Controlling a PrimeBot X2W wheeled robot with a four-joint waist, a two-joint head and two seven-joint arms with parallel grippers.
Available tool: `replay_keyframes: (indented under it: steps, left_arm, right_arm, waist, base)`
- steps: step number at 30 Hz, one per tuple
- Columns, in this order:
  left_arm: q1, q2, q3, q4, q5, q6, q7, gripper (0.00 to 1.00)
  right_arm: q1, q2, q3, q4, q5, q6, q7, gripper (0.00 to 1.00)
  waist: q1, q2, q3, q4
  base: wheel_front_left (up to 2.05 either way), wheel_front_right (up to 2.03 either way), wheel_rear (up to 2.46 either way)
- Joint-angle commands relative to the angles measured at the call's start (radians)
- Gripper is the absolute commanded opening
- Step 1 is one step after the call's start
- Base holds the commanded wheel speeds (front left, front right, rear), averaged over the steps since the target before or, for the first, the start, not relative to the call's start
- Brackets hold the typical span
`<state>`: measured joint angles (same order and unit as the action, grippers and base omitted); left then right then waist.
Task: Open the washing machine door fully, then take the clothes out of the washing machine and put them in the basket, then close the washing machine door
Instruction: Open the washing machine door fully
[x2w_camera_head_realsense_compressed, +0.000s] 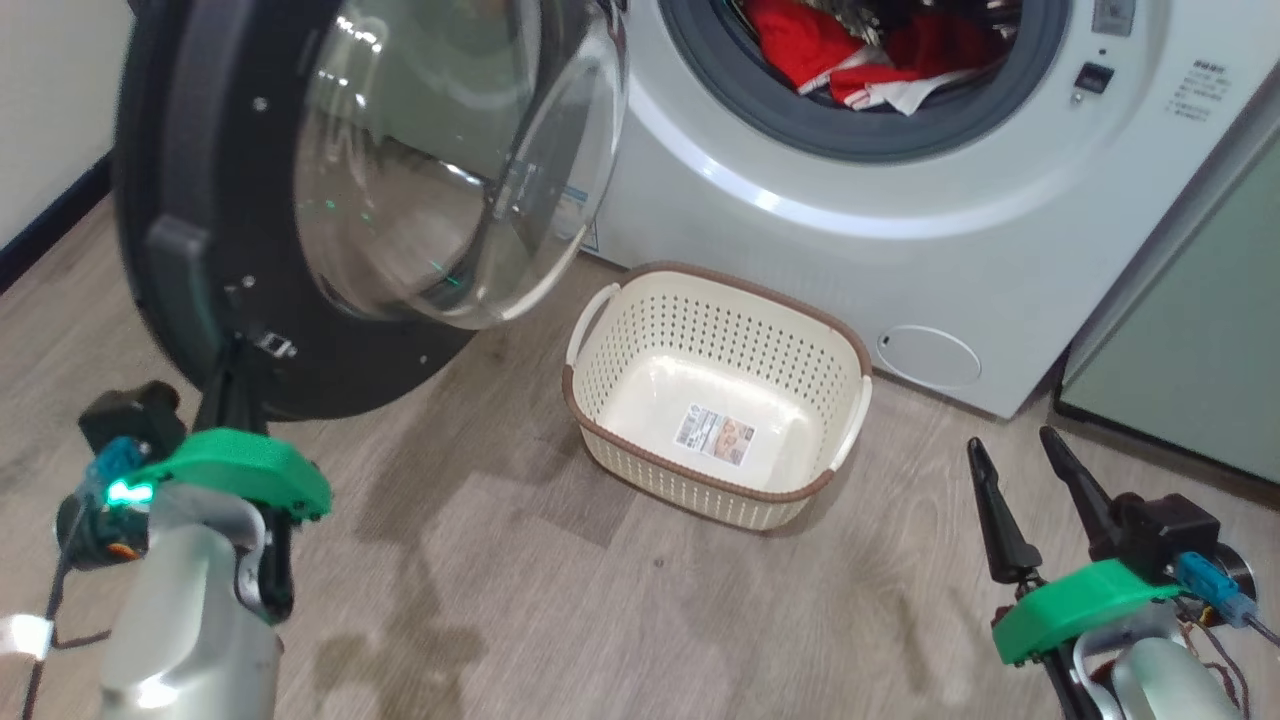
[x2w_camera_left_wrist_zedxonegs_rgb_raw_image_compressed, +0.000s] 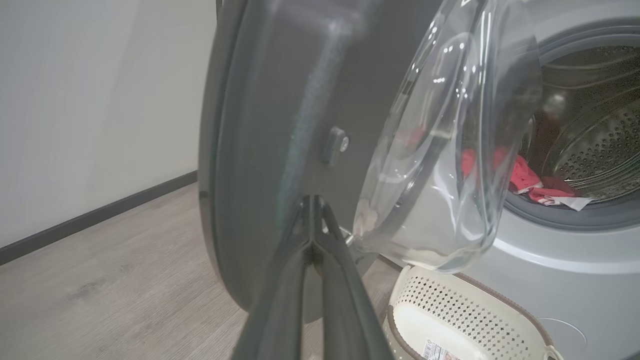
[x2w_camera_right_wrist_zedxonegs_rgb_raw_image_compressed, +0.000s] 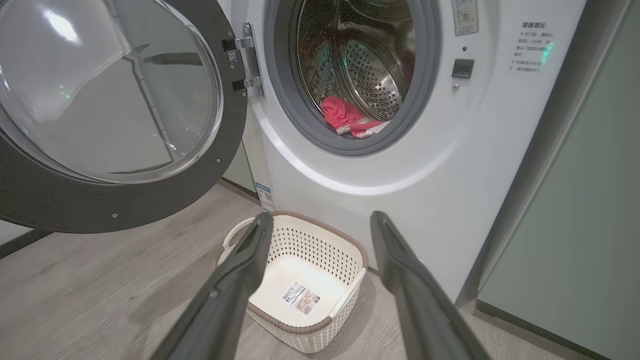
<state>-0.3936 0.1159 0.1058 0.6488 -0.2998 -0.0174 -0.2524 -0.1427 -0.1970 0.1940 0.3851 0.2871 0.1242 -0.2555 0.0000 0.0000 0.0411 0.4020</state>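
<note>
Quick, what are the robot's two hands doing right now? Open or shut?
Left gripper: jaws shut, holding nothing, tips by the washing machine door.
Right gripper: jaws open, holding nothing.

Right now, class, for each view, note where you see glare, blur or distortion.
Head view: white glare spots on the washing machine door glass, a bright band across the washing machine front. Left wrist view: the door's rim and the shut left tool look blurred, close to the lens. Right wrist view: glare on the door glass; the open right tool looms large.
</note>
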Motion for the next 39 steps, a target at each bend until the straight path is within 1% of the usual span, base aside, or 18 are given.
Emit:
replay_keyframes:
  steps: [1,5,9,14,18,24,28,29,31,35,36,37,38,39]
  left_arm:
    - [-0.063,0.031,0.044,-0.016,0.009,-0.001,-0.009,0.00]
    - [-0.109,0.048,0.110,0.048,0.012,-0.006,-0.009,0.00]
    - [-0.152,0.064,0.183,0.100,0.013,0.005,-0.009,0.00]
    - [-0.186,0.090,0.268,0.118,0.029,0.002,-0.009,0.00]
    - [-0.180,0.094,0.323,0.110,0.053,-0.009,-0.009,0.00]
    - [-0.129,0.070,0.375,0.079,0.092,-0.045,-0.009,0.00]
    - [-0.064,0.048,0.379,0.048,0.129,-0.069,-0.009,0.00]
    - [-0.020,0.033,0.374,0.013,0.152,-0.077,-0.009,0.00]
    - [0.028,0.018,0.376,-0.029,0.162,-0.086,-0.009,0.00]
    - [0.121,-0.018,0.365,-0.111,0.166,-0.102,-0.009,0.00]
    - [0.121,-0.018,0.365,-0.111,0.166,-0.102,-0.009,0.00]
    - [0.140,-0.027,0.355,-0.131,0.168,-0.104,-0.009,0.05]
    - [0.157,-0.034,0.345,-0.149,0.169,-0.106,-0.009,0.22]
    - [0.171,-0.039,0.329,-0.167,0.173,-0.108,-0.009,0.44]
  right_arm:
    - [-0.030,-0.025,0.022,-0.026,0.006,0.007,-0.006,1.00]
    - [-0.042,-0.038,0.028,-0.027,0.006,0.007,-0.006,1.00]
    - [-0.057,-0.048,0.034,-0.028,0.005,0.007,-0.006,1.00]
    - [-0.081,-0.054,0.049,-0.026,0.005,0.007,-0.006,1.00]
    - [-0.096,-0.049,0.051,-0.020,0.010,0.007,-0.006,1.00]
    - [-0.080,-0.028,0.038,-0.015,0.014,0.007,-0.006,1.00]
    - [-0.058,-0.006,0.034,-0.012,0.016,0.007,-0.006,1.00]
    - [-0.045,0.006,0.031,-0.012,0.017,0.007,-0.006,1.00]
    - [-0.033,0.020,0.028,-0.013,0.021,0.007,-0.006,1.00]
    - [-0.026,0.039,0.027,-0.019,0.019,0.007,-0.006,1.00]
    - [-0.026,0.039,0.027,-0.019,0.019,0.007,-0.006,1.00]
    - [-0.026,0.042,0.024,-0.021,0.019,0.007,-0.006,1.00]
    - [-0.027,0.045,0.023,-0.024,0.018,0.007,-0.006,1.00]
    - [-0.026,0.048,0.017,-0.029,0.017,0.007,-0.006,1.00]
  waist:
    - [0.0000,0.0000,0.013,-0.007]
    - [0.0000,0.0000,0.039,-0.017]
    - [0.0000,0.0000,0.067,-0.027]
    - [0.0000,0.0000,0.096,-0.045]
    - [0.0000,0.0000,0.101,-0.065]
    - [0.0000,0.0000,0.067,-0.094]
    - [0.0000,0.0000,0.027,-0.119]
    - [0.0000,0.0000,0.003,-0.135]
    - [0.0000,0.0000,-0.021,-0.156]
    - [0.0000,0.0000,-0.044,-0.216]
    - [0.0000,0.0000,-0.044,-0.216]
    - [0.0000,0.0000,-0.046,-0.231]
    - [0.0000,0.0000,-0.049,-0.249]
    - [0.0000,0.0000,-0.050,-0.263]
  base:
    - [0.00,0.00,0.00]
    - [0.00,0.00,0.00]
    - [0.00,0.00,0.00]
    - [0.00,0.00,0.00]
    - [0.00,0.00,0.00]
    - [0.00,0.00,0.00]
    - [0.00,0.00,0.00]
    - [0.00,0.00,0.00]
    - [0.00,0.00,0.00]
    - [0.00,0.00,0.00]
    - [0.00,0.00,0.00]
    - [0.00,0.00,0.00]
    - [0.00,0.00,0.00]
    - [0.00,0.00,0.00]
